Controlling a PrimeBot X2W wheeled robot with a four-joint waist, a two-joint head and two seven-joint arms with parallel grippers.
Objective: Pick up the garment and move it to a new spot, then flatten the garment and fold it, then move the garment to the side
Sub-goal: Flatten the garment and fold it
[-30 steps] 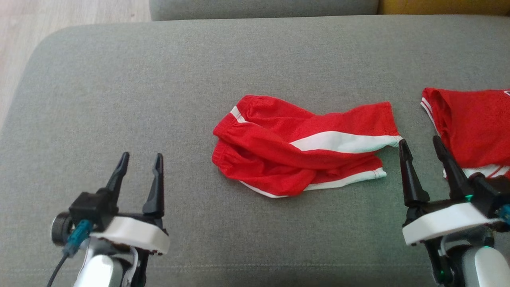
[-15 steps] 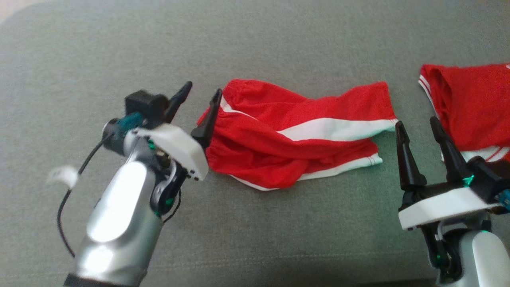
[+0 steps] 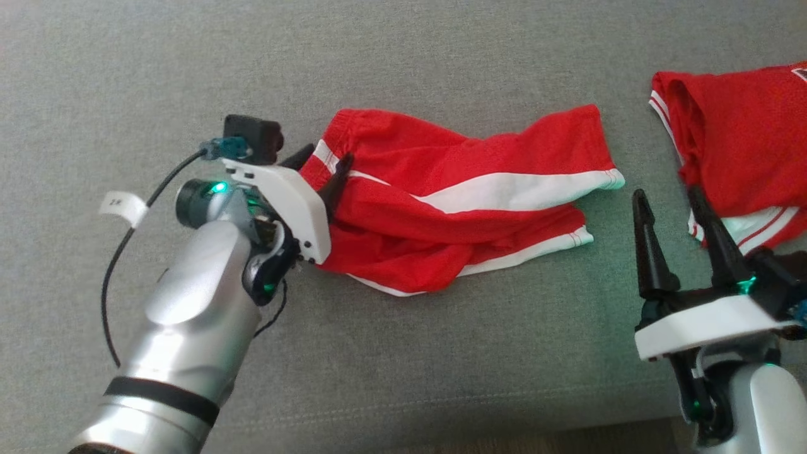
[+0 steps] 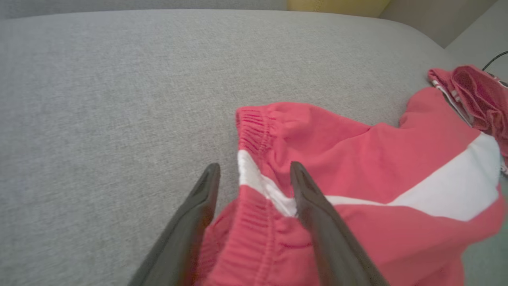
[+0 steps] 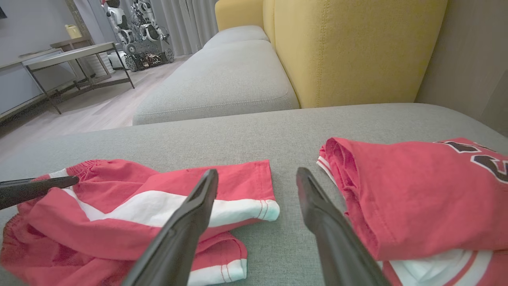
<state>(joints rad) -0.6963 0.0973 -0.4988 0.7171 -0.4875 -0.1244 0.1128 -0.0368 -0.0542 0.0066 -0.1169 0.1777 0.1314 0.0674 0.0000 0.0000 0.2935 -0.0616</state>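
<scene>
Garment: red shorts (image 3: 454, 208) with a white stripe, lying crumpled and partly doubled over on the grey sofa cushion (image 3: 189, 63), just to the left of the red jersey (image 3: 737, 126) and apart from it.

Left claw (image 3: 328, 154): spread wide and holding nothing yet. It is at the end of the red shorts farthest from the red jersey, with its two fingers set either side of the elastic waistband (image 4: 254, 119).

Right claw (image 3: 666, 192): released and empty, near the front of the gap that separates the red jersey from the hem of the red shorts.

Step, as judged: the first pick-up, with the closing pinch not yet made.

Risk, thin grip: the waistband lies in several layers. Closing on the top one alone would likely let the rest sag or slip free on the lift.

Risk, bunching: fingers pressed further along the cushion could shove the cloth ahead rather than getting under it.

Risk, neighbour: the trailing leg ends close to the red jersey, so a carry in that direction could drag across it and shift it.

Risk, right claw: it sits close enough to the red jersey that a careless reach could snag the wrong garment.
</scene>
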